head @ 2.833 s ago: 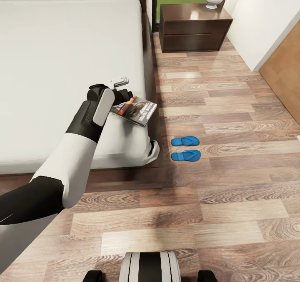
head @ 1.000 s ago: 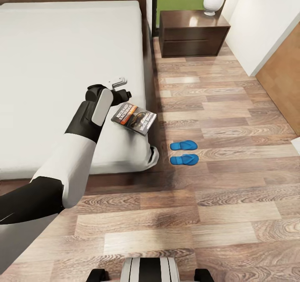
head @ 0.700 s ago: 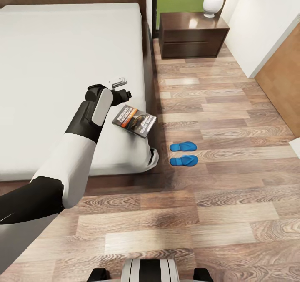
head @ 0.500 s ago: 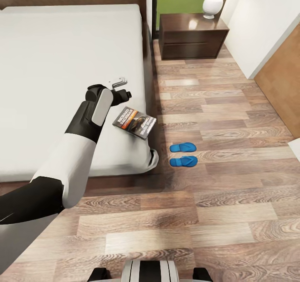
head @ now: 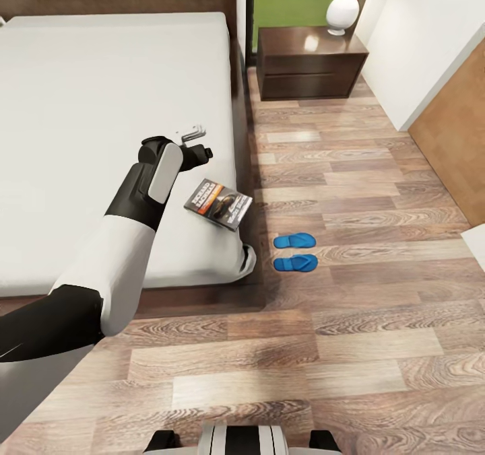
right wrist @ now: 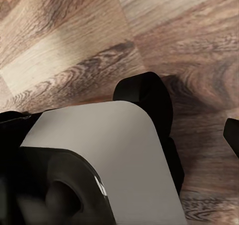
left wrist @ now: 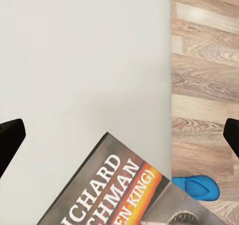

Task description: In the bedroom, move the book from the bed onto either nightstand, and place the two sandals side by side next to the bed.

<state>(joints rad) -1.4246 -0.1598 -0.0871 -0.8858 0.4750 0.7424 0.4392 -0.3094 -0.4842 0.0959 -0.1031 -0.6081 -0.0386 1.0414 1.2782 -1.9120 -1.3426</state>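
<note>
- Since the earlier frames the whole head view has shifted, so the camera moved; the book (head: 218, 203) now lies flat on the bed (head: 101, 105) near its right edge, clear of the left gripper (head: 195, 142).
- Left gripper hovers centre-left in the frame, above the mattress; in the wrist view its fingertips (left wrist: 11, 140) stand wide apart, holding nothing.
- Two blue sandals (head: 294, 252) lie side by side on the wood floor (head: 377, 307), right of the bed's corner.
- Nightstand (head: 310, 62) with a lamp (head: 345, 4) stands upper right.
- Right gripper: state cannot be told.
</note>
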